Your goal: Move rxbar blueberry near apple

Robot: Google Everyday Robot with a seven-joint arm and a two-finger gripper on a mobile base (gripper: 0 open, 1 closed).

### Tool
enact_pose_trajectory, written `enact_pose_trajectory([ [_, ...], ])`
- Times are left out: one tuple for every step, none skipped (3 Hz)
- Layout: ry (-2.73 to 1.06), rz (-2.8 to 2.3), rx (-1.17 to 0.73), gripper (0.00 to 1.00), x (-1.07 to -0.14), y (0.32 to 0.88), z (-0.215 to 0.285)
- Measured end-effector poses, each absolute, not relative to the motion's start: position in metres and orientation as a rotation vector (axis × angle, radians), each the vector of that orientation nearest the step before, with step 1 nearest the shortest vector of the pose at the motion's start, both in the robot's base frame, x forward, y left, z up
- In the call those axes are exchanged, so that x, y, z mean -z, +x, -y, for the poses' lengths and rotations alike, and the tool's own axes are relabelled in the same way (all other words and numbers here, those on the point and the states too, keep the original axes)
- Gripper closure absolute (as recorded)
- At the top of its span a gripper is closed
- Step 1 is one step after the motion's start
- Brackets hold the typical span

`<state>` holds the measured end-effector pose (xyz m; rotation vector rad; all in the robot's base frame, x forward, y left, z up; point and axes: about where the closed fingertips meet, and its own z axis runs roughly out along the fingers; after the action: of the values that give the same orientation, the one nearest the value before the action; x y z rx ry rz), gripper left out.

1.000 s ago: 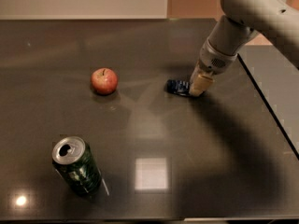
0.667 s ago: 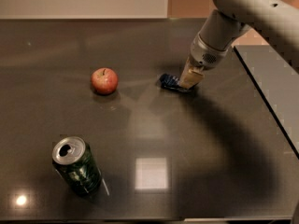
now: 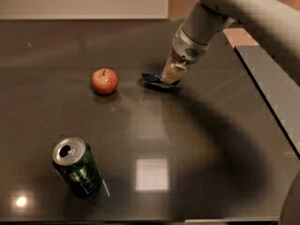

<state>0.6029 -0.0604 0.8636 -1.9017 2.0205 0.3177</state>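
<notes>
Here the gripper [image 3: 171,75] reaches down onto the dark desk [image 3: 201,144], pinched closed on the right end of the rxbar blueberry [image 3: 156,81] — the bar lies near the apple [image 3: 104,81], to its right, not touching.

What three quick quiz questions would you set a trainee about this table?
1. Fill in: the green can has a ___ top.
2. True or false: the gripper is at the can.
3. Which lies nearer the rxbar blueberry: A) the apple, B) the can?
Key: 1 silver; 2 false, it is at the rxbar blueberry; 3 A.
</notes>
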Motion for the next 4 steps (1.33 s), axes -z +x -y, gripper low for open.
enact_pose_trajectory([
  [-1.937, -1.973, -0.343, 1.0, -0.862, 0.605, 0.036],
  [-1.964, -1.943, -0.351, 0.82, -0.857, 0.608, 0.02],
  [-1.979, -1.923, -0.376, 0.59, -0.855, 0.607, 0.009],
  [-1.994, -1.897, -0.41, 0.36, -0.856, 0.602, -0.002],
])
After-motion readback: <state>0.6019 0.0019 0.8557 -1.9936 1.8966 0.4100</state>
